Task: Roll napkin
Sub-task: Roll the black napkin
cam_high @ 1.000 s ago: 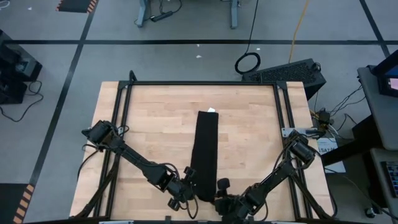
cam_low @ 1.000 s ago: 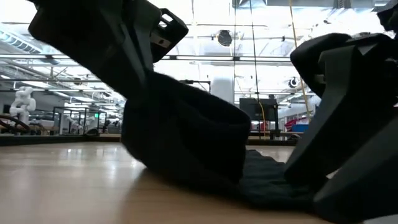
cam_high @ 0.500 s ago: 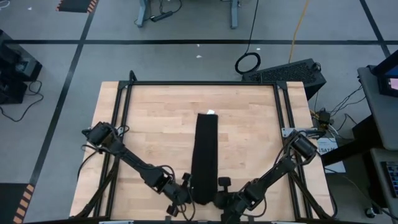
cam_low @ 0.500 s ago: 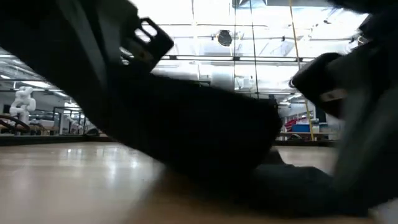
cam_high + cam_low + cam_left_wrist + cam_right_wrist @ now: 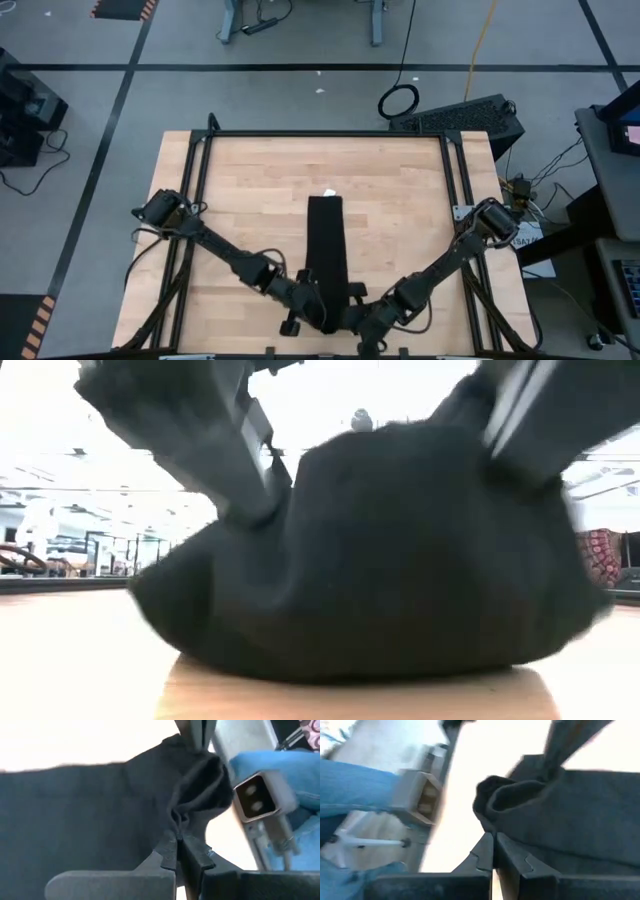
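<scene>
The black napkin (image 5: 327, 250) lies as a long narrow strip down the middle of the wooden table (image 5: 230, 200), with its small white tag (image 5: 328, 192) at the far end. Its near end (image 5: 380, 550) is raised and bunched, hanging between the two grippers with its lowest fold on the table. My left gripper (image 5: 313, 303) is shut on the near end's left corner. My right gripper (image 5: 348, 308) is shut on its right corner. Both stand close together by the table's near edge. My left gripper pinches the napkin's near left corner (image 5: 176, 822) between its two shut fingers, on a bunched fold of several layers. The fingers (image 5: 169, 851) slant down from the far left. The corner is lifted, and the cloth sags away from it toward the other gripper. My right gripper pinches the napkin's near right corner (image 5: 492, 822) between its two shut fingers, where the cloth is gathered into a fold. The fingers (image 5: 482, 851) slant down from the near right. The corner is raised, and the rest trails onto the table.
A black frame (image 5: 325, 134) runs round the table's edges. Bare wood lies to the left and right of the strip. A person in blue trousers (image 5: 350, 785) shows beyond the table in the wrist views.
My right gripper has closed on the strip's near end and risen. The napkin's near end has come up off the table into a bunched, hanging fold. Its far end with the tag has slid toward the near edge.
</scene>
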Available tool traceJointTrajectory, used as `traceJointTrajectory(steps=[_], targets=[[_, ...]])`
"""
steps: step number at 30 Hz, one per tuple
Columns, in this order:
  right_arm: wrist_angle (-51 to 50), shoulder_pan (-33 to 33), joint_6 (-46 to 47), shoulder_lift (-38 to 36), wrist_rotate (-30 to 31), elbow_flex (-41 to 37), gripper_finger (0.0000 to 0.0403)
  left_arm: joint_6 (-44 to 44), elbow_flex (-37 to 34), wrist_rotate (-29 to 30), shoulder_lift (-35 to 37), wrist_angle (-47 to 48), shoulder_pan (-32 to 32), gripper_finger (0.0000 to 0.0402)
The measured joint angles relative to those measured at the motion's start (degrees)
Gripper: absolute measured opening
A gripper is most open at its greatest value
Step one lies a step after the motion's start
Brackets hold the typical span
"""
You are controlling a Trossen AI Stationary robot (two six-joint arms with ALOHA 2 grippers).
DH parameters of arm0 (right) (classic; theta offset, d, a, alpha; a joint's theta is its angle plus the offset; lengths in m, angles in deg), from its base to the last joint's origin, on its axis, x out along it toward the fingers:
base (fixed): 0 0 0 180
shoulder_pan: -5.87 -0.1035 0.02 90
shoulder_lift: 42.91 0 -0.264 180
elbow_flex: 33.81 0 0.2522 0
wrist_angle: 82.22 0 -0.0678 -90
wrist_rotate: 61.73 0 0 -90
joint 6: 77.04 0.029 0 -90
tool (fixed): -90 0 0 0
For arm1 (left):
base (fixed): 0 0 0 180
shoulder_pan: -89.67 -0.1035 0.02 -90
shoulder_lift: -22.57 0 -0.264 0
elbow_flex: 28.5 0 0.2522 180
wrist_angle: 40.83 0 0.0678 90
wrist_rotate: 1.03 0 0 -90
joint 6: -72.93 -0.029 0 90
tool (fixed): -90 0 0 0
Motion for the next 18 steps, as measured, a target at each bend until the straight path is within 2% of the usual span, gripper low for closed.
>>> traceJointTrajectory(steps=[6,10,18], targets=[[-5.6,2.8,0.7,-0.1,0.4,0.0,0.0002,1.9,-4.3,-3.8,0.0,-0.2,-3.3,0.0006],[-7.8,4.2,0.4,-0.1,2.8,0.0,0.0002,3.3,-7.3,-3.9,-0.1,-1.9,-4.9,0.0006],[-9.4,7.2,0.5,-0.1,2.8,0.1,0.0002,2.1,-8.9,-4.5,-0.1,-3.4,-7.2,0.0006]])
